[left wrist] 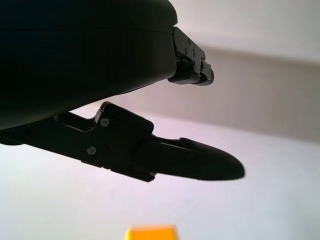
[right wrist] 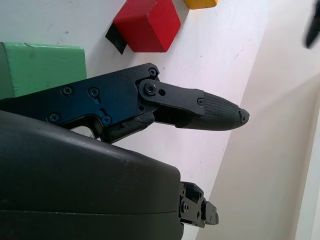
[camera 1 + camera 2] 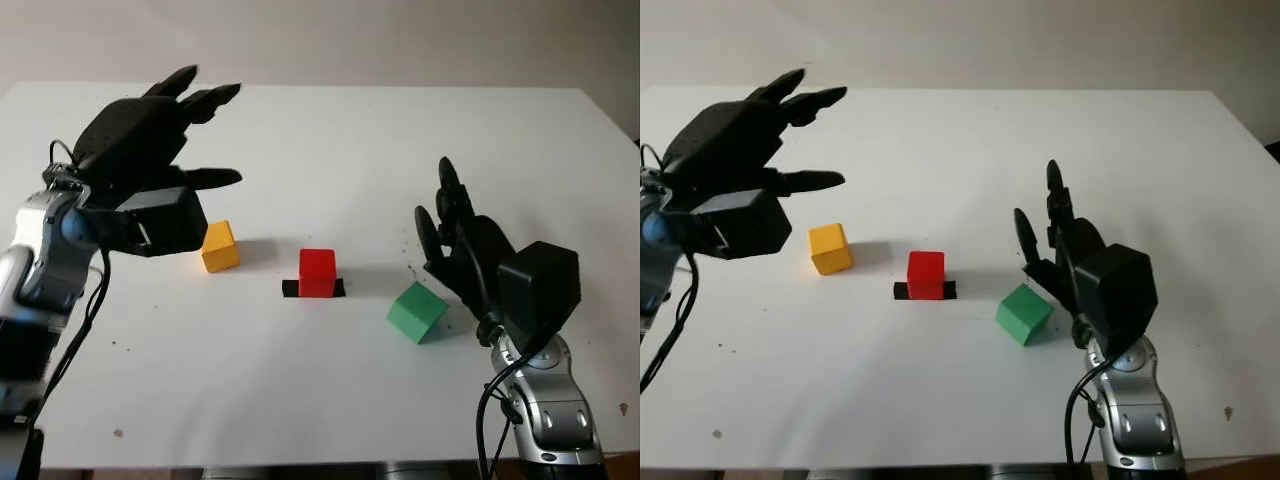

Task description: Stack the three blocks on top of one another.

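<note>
Nothing stacked yet, I judge: yellow block (image 3: 220,246), red block (image 3: 317,272) on its black marker (image 3: 313,289) and green block (image 3: 417,311) sit apart mid-desk (image 3: 330,400); left hand (image 3: 150,150) and right hand (image 3: 455,240) open, holding nothing.

No readable text anywhere.
Nothing is showing letters, numbers or logos: the yellow block (image 3: 220,246), red block (image 3: 317,271), green block (image 3: 417,311) and table (image 3: 330,150) are all appearing plain, unmarked.

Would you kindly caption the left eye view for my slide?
Yellow block, red block and green block unstacked between open left hand and right hand.
</note>
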